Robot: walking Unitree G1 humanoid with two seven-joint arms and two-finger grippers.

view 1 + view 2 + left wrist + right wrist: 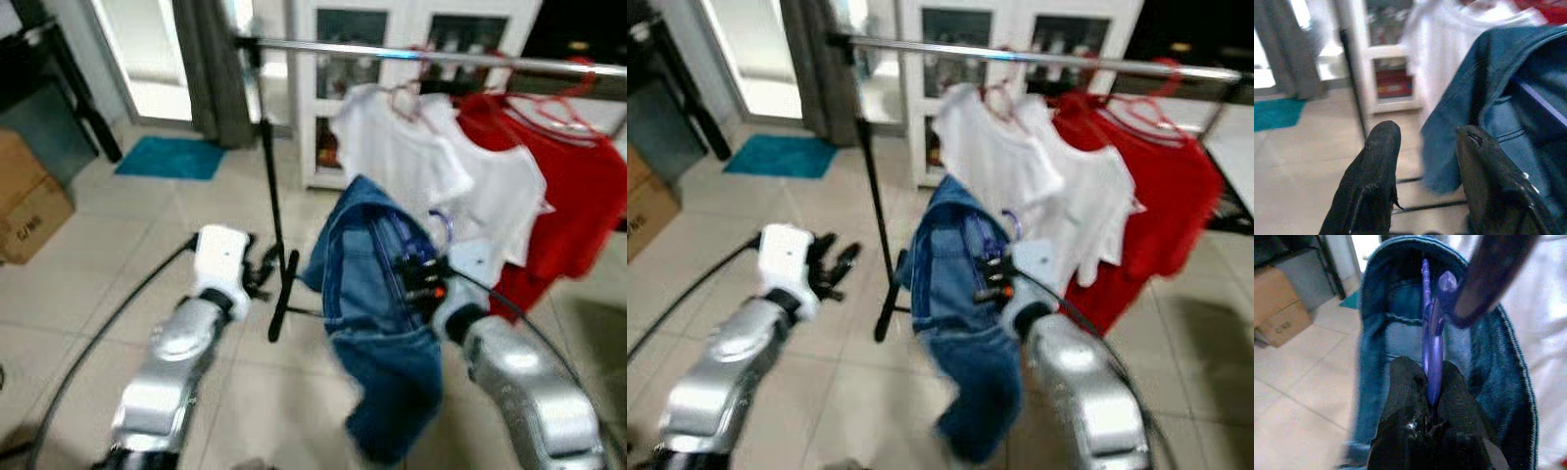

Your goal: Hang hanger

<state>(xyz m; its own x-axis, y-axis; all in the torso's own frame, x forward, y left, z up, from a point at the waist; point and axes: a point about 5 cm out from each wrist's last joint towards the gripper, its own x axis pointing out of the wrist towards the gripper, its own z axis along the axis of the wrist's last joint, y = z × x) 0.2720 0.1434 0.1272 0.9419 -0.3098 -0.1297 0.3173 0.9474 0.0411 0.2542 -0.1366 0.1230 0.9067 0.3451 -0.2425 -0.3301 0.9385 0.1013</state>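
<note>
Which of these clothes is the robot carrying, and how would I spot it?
Find the silver clothes rail with white shirts and a red shirt. Below it, the right gripper pinches a purple hanger bearing a blue denim garment, the one piece off the rail.

Glossy purple hanger (1431,357), seemingly plastic; denim garment (377,323).

Pale tiled floor (88,294) carries black rack foot (281,304), teal mat (168,157), cardboard box (29,211) and white cabinet (323,98); rail (411,54) carries white and red shirts
</note>
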